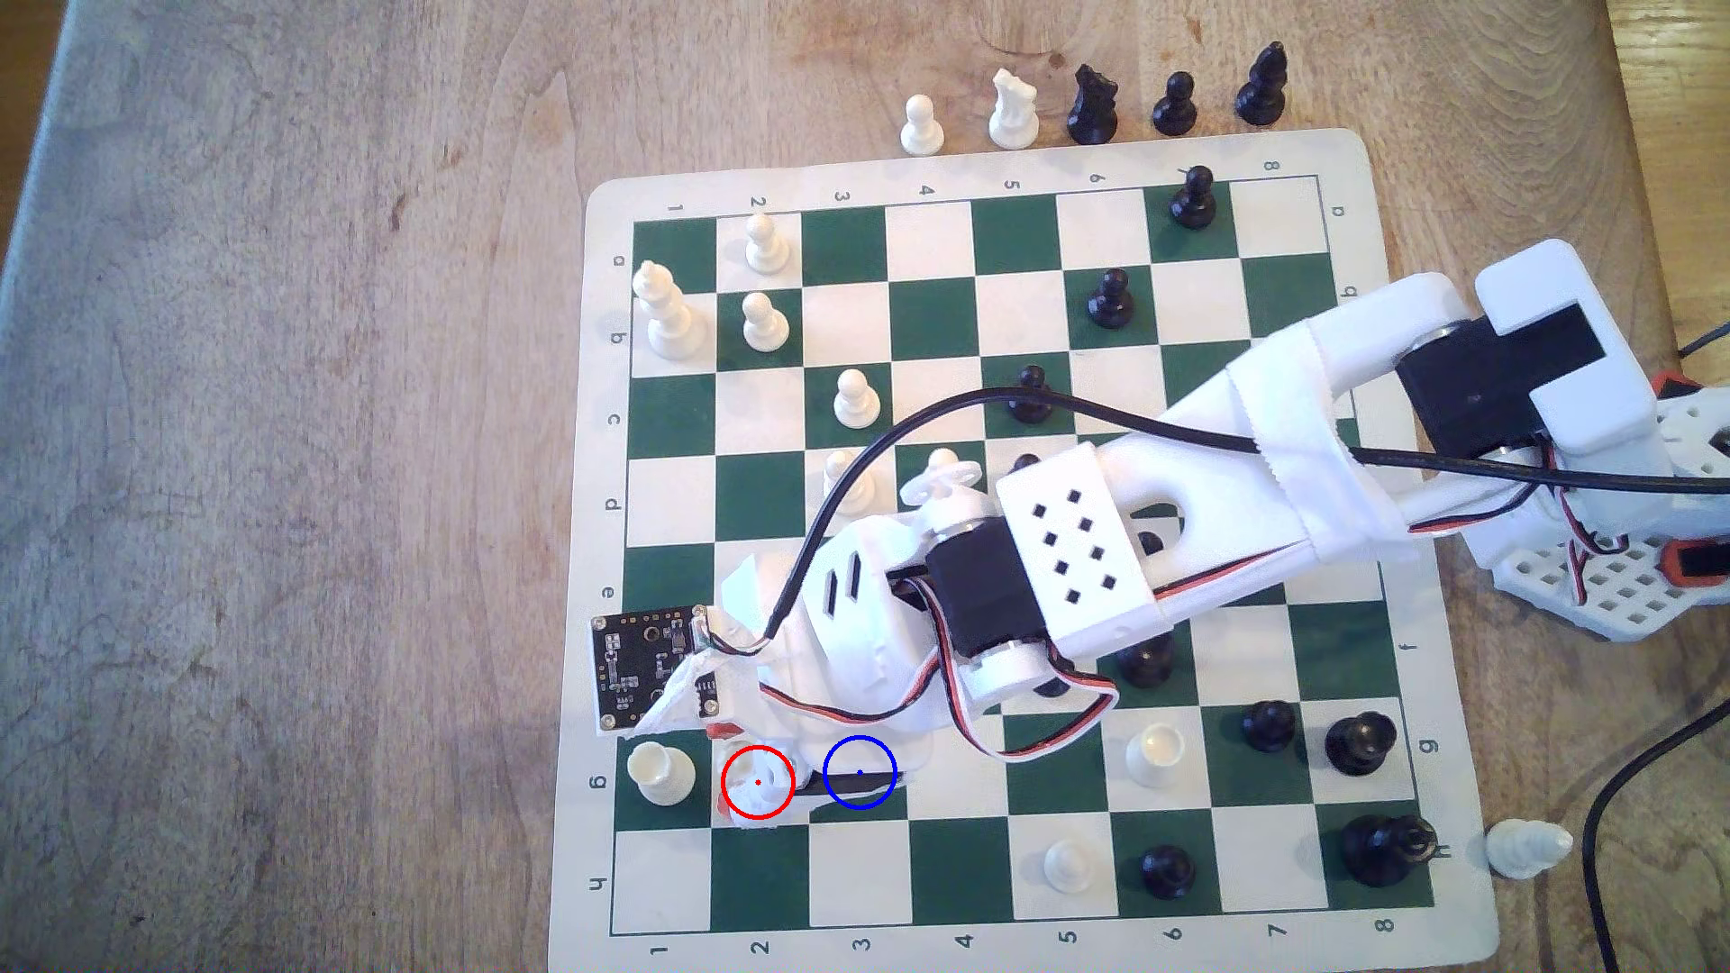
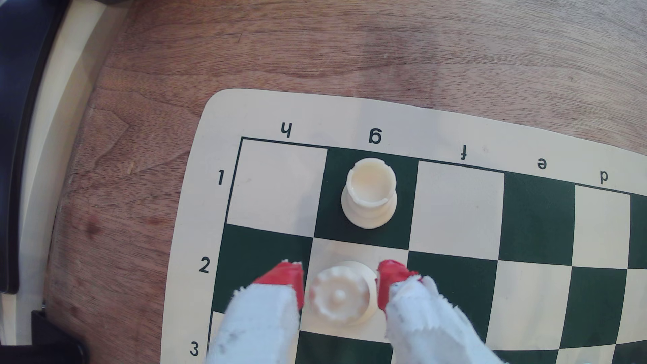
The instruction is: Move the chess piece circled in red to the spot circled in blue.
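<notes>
The gripper (image 2: 339,285) stands spread around the chess piece circled in red (image 2: 339,293), one red fingertip (image 2: 287,276) on each side with a sliver of gap, not clamped. That piece sits upright on its white square; the spot circled in blue (image 1: 859,773) lies just beside the gripper, and a white rook (image 2: 369,192) stands just beyond its tips.

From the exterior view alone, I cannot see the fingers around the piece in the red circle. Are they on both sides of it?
Observer: Yes. In the wrist view the gripper straddles the queen, with one red fingertip on each side.
Operator: Is it squeezed?
Observer: No. A strip of white square shows between that fingertip and the queen, so the jaws stand open.
Operator: Is the rook close to the fingers?
Observer: No. The rook stands apart on the neighbouring green square, beyond the fingertips.
</notes>
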